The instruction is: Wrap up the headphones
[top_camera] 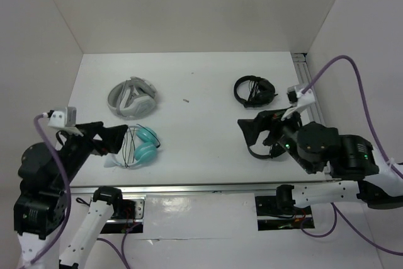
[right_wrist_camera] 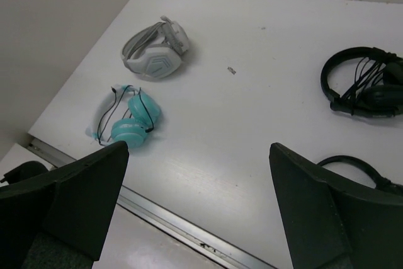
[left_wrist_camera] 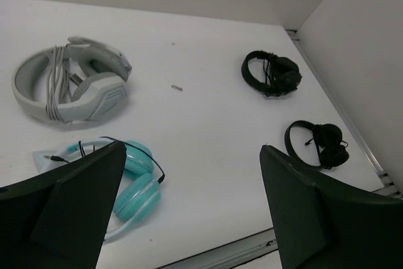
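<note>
Headphones point(right_wrist_camera: 129, 130): turquoise ear cups, pale translucent-white headband, thin black cable. Grey-white headset point(left_wrist_camera: 101, 96) toward table's far-left corner: light grey, white panels, grey cord. Black pair point(left_wrist_camera: 280, 75), second black pair point(left_wrist_camera: 327, 143) along right edge: all black. Table point(top_camera: 201, 124): plain white. Arm cables point(top_camera: 344, 58): purple.

A robotics lab test cell: a plain white tabletop point(top_camera: 201, 124) boxed in by blank white panel walls point(top_camera: 189, 4), a silver metal rail point(top_camera: 208, 188) along its near edge, two black robot arms point(top_camera: 327, 152) trailing purple cables point(top_camera: 343, 58).
</note>
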{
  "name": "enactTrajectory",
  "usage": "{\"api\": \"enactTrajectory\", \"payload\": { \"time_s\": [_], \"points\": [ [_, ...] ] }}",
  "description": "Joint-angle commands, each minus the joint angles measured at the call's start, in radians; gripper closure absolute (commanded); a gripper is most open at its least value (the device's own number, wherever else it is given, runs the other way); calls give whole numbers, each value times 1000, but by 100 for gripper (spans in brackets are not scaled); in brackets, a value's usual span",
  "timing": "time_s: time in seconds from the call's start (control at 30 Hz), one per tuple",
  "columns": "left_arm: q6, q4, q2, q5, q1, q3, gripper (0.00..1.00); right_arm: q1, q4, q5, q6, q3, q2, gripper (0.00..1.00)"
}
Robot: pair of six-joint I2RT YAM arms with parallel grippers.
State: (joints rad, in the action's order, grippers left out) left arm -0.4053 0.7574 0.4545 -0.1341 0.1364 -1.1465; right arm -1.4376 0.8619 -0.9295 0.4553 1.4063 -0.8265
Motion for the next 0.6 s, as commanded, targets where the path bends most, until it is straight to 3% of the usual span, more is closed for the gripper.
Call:
{"api": "enactTrajectory", "payload": {
  "time_s": [0.0,0.2,0.57],
  "points": [
    [-24,15,-34,-2,2,-36,0,-6,175,-23,106,54,49,0],
    [-64,26,-95,7,20,62,0,-6,207,-5,128,54,107,0],
    [-64,75,-158,136,20,42,0,-6,267,-34,137,85,86,0]
  ]
}}
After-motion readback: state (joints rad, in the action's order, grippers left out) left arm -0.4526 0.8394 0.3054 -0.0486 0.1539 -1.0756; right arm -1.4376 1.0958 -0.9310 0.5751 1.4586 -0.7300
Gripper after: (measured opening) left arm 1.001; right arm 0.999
